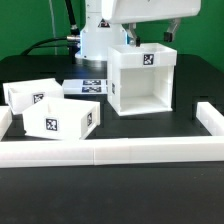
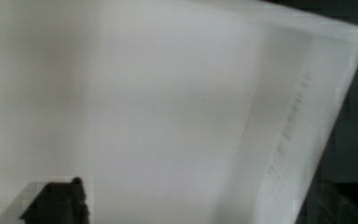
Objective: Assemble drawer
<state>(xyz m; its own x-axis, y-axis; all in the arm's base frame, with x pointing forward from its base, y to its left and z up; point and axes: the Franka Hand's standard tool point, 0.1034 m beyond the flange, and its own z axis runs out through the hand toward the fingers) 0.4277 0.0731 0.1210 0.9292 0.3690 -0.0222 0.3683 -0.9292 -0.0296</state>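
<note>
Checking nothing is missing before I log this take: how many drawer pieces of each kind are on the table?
Cube housing: 1
Trays: 2
Total: 3

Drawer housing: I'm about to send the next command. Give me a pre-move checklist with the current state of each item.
1. Housing stands upright with its open front toward the low wall: ok.
2. Housing interior is free of parts: ok, as far as the exterior view shows.
3. Front tray and rear tray sit on the table outside the housing, at the exterior view's left: ok.
4. End effector is open, fingers wide apart: ok.
5. End effector is clear of the housing: cannot tell; the wrist view shows only a close white surface.
6. Trays are seated in the housing: not ok, neither is inserted.
</note>
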